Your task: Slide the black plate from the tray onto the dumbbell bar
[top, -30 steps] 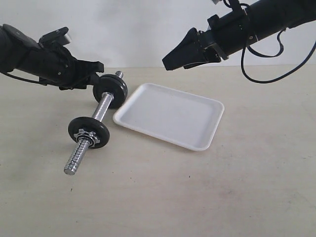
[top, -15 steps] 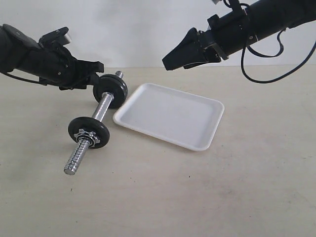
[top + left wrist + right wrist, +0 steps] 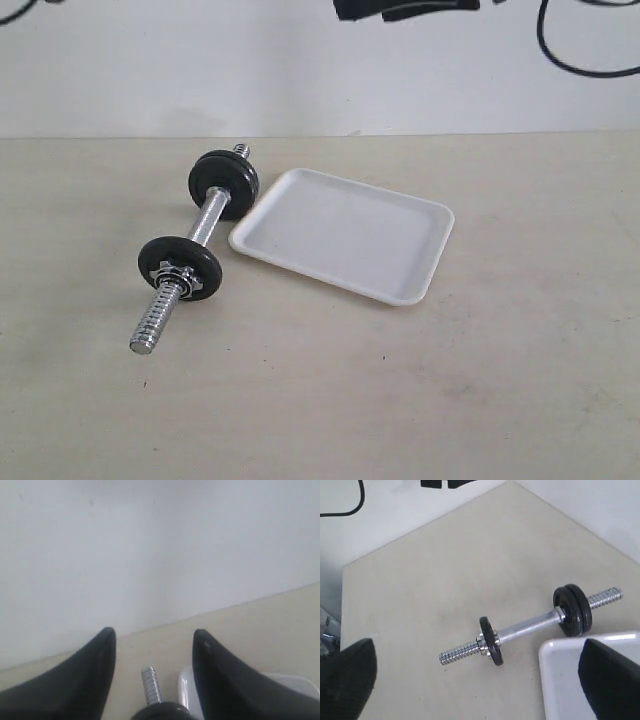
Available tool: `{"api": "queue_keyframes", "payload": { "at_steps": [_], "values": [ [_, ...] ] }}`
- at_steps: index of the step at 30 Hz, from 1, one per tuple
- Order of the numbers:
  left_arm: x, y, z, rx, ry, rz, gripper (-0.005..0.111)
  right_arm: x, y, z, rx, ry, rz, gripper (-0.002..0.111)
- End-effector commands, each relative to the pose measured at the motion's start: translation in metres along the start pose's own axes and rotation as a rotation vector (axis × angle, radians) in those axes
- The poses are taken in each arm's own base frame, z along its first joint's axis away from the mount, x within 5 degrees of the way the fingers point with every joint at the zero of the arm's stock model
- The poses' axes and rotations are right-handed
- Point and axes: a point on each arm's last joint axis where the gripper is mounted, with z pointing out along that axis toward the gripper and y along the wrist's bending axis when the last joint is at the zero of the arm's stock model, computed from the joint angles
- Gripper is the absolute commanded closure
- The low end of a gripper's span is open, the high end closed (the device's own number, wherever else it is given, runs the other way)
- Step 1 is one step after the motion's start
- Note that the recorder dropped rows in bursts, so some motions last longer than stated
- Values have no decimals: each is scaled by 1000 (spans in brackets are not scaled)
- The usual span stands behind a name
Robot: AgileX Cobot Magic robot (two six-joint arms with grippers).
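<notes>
The dumbbell bar (image 3: pixel 205 222) lies on the table left of the white tray (image 3: pixel 345 235), which holds nothing. At the bar's far end sit two black discs (image 3: pixel 572 610) side by side; the black plate (image 3: pixel 224 183) is one of them, and I cannot tell which. Nearer me, another disc fronted by a chrome star nut (image 3: pixel 180 266) sits on the bar. My left gripper (image 3: pixel 154 631) hangs open and empty above the far threaded end (image 3: pixel 150 682). My right gripper (image 3: pixel 477 644) is wide open high over the table, holding nothing.
A black part of the right arm (image 3: pixel 400 8) and a cable (image 3: pixel 590 50) show at the top edge of the exterior view. A white wall backs the beige table (image 3: pixel 400 380).
Both arms have lifted up, almost wholly out of the exterior view. My left gripper has left the far-end discs. The dumbbell bar and tray have not moved.
</notes>
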Motion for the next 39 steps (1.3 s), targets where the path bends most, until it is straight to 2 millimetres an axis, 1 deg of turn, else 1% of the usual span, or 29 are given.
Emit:
{"api": "queue_keyframes", "payload": {
  "at_steps": [1,2,4,8,11,14,17,18,19,22,24,25,26,27,29,31,32,33,34,36,37,39],
  "values": [
    [-17,-6,-28,-9,-37,101,61,-15,28,-22,30,-23,-105,3],
    [-16,-9,-31,18,-19,103,61,-15,30,-24,39,-13,-108,3],
    [-10,-13,-32,64,30,109,62,-14,32,-27,66,20,-55,3],
    [-1,-16,-41,67,48,104,66,-13,38,-35,120,71,-57,3],
    [2,-20,-59,58,31,108,67,-18,53,-46,148,62,-68,3],
    [-2,-28,-88,50,-17,124,67,-26,77,-62,176,17,-95,3],
    [-7,-40,-134,34,-116,138,67,-38,115,-87,225,-70,-179,3],
    [-9,-44,-152,19,-163,144,67,-40,124,-93,245,-98,-202,3],
    [-8,-47,-166,7,-200,143,67,-45,144,-107,285,-157,-249,3],
    [-4,-62,-225,-21,-372,144,67,-53,196,-143,406,-343,-381,3],
    [7,-72,-263,-45,-467,182,67,-52,233,-168,504,-474,-500,3],
    [13,-75,-277,-58,-507,188,67,-49,248,-181,577,-561,-543,3],
    [21,-78,-294,-78,-561,188,67,-43,262,-191,628,-623,-575,3],
    [31,-81,-309,-92,-615,173,67,-38,271,-198,679,-670,-602,3],
    [51,-86,-330,-105,-698,140,67,-19,283,-209,777,-763,-618,3],
    [76,-91,-347,-112,-750,163,67,3,283,-212,857,-814,-597,3],
    [87,-94,-355,-111,-779,170,68,13,277,-209,890,-824,-570,3],
    [100,-96,-358,-108,-793,179,69,23,279,-211,917,-848,-563,3],
    [114,-97,-360,-116,-803,194,71,37,270,-206,947,-855,-520,3],
    [136,-96,-358,-148,-808,235,76,62,257,-197,975,-866,-449,3],
    [144,-93,-347,-158,-769,232,80,78,250,-192,988,-876,-395,3],
    [158,-88,-329,-143,-703,193,87,103,237,-181,1000,-852,-341,3]
  ]
}}
